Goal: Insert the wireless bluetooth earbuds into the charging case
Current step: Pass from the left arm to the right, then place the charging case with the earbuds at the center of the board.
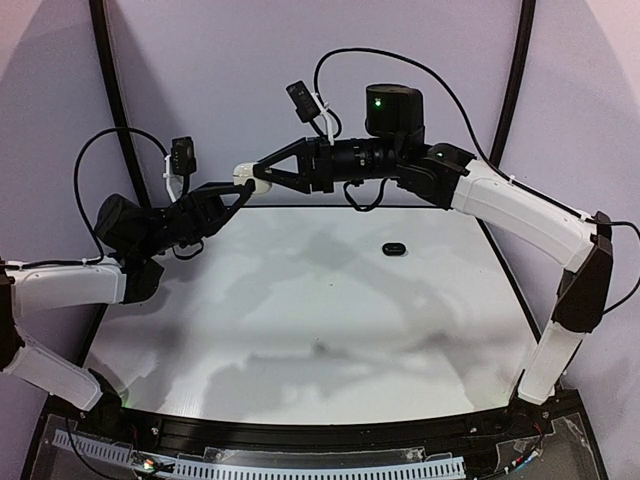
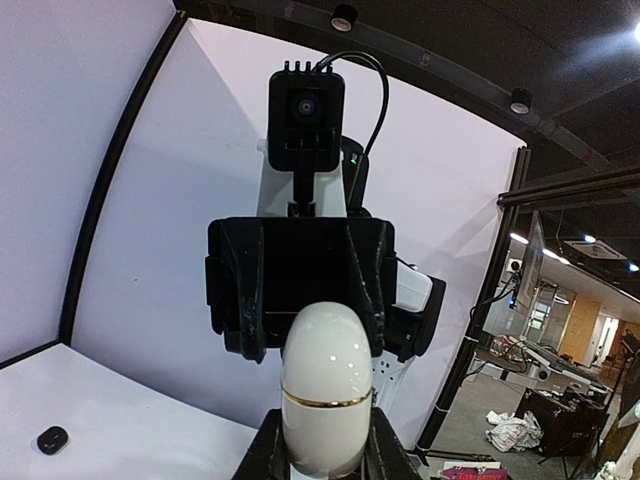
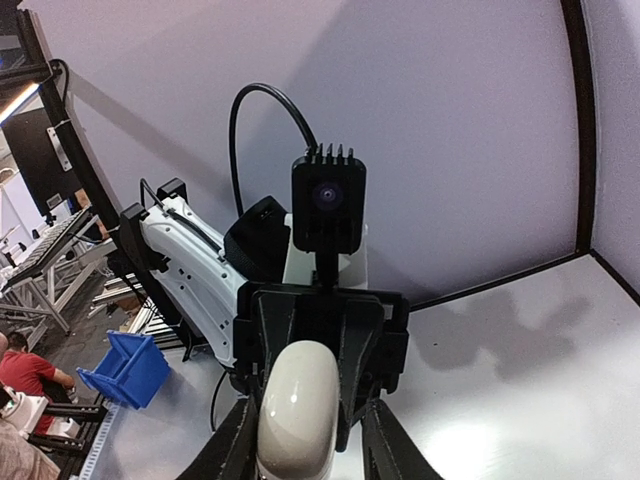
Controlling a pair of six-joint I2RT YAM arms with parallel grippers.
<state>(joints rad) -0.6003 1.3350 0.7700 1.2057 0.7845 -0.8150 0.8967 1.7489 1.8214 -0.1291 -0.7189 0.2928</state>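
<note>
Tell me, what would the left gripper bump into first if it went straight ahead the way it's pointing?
The right gripper, most likely. The left gripper points straight at it, holding the white charging case, whose far end sits between the right gripper's fingers.

The white table (image 1: 300,300) has a glossy top showing soft grey shadows and reflections. One small black oval object (image 1: 393,248) (image 2: 52,438) lies directly on it; whether this is an earbud or a case cannot be determined. The dark far-edge strip (image 1: 400,207) runs near this object, beyond it. A tiny dark speck (image 1: 320,347) lies well apart from the object, nearer and to its left.
</note>
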